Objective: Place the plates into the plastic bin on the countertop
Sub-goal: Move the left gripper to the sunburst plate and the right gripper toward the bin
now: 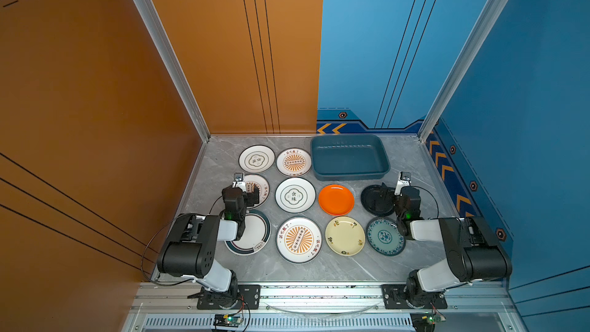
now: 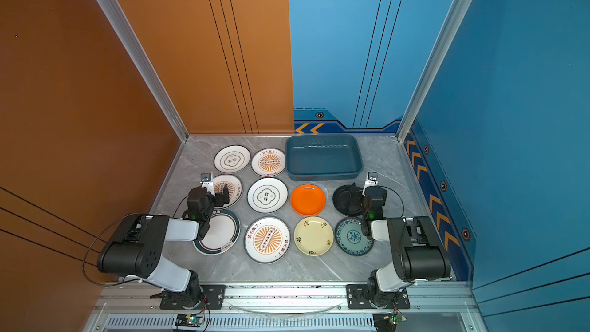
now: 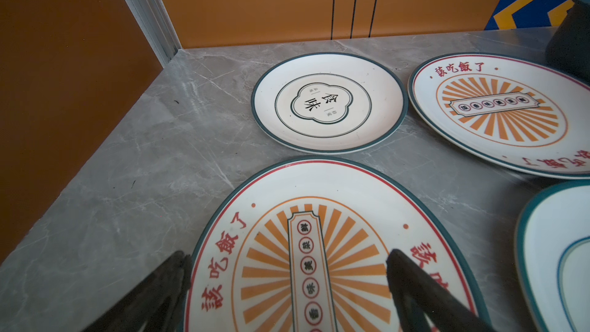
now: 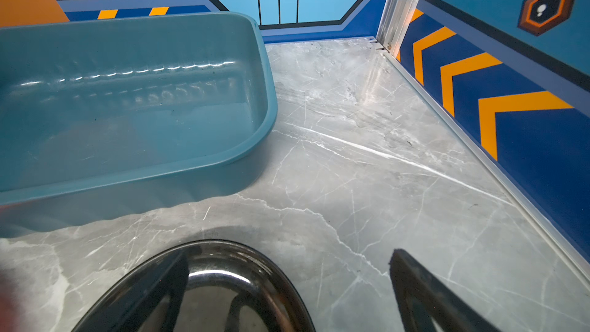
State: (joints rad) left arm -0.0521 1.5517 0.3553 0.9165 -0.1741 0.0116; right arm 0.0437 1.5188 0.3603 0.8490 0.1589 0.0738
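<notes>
Several plates lie flat on the grey countertop (image 1: 319,269). My left gripper (image 1: 250,191) (image 3: 287,255) is open, its fingers hanging over a sunburst plate (image 3: 319,218) on the left. My right gripper (image 1: 388,191) (image 4: 289,253) is open too, with nothing held. It straddles the right edge of the black plate (image 1: 375,201) (image 4: 207,282), one finger over the plate and one over bare marble. The blue-grey plastic bin (image 1: 349,157) (image 4: 127,97) stands empty at the back right, just beyond the black plate. An orange plate (image 1: 336,199) lies in front of the bin.
A cloud-emblem plate (image 3: 329,103) and another sunburst plate (image 3: 498,113) lie at the back left. Cream (image 1: 344,235), teal (image 1: 385,236) and a large sunburst plate (image 1: 299,239) fill the front row. A dark-rimmed plate (image 1: 255,234) lies partly under my left arm. Walls and aluminium rails (image 4: 479,151) bound the counter.
</notes>
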